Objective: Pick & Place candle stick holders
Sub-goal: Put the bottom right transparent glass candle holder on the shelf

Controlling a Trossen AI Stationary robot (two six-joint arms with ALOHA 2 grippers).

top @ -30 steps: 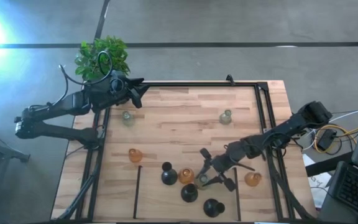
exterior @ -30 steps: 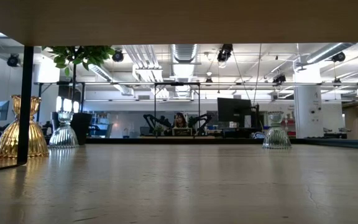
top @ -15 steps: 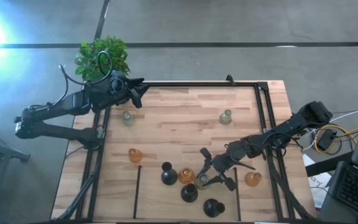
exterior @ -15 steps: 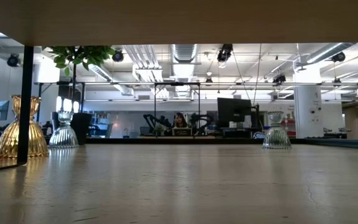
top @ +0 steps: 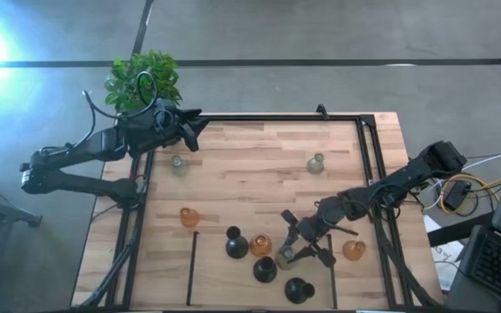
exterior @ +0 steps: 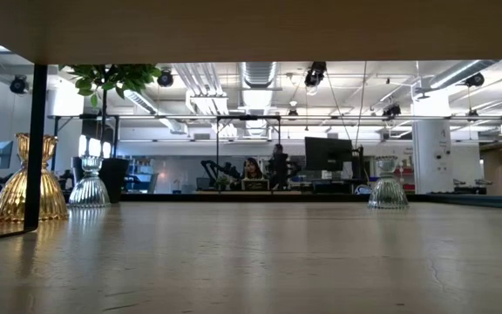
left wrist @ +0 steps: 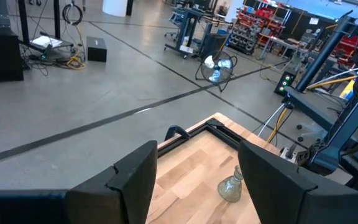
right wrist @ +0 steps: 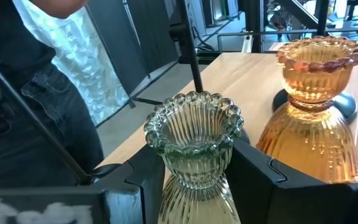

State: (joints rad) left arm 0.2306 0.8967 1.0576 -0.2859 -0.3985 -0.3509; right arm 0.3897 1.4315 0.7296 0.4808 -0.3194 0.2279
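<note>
Right pincer straddling pale green holder
Fingers not clenched yet, just beside amber holder; left pincer released.

Overhead cam, table-level cam, two wrist cams.

We are seeing a wooden table carrying black, amber and pale green candle stick holders.

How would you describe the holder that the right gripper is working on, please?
On the wooden table, find the cluster of holders at the near edge. The right gripper straddles the pale green-grey holder there, next to an amber holder. It is the cluster's only pale one.
</note>
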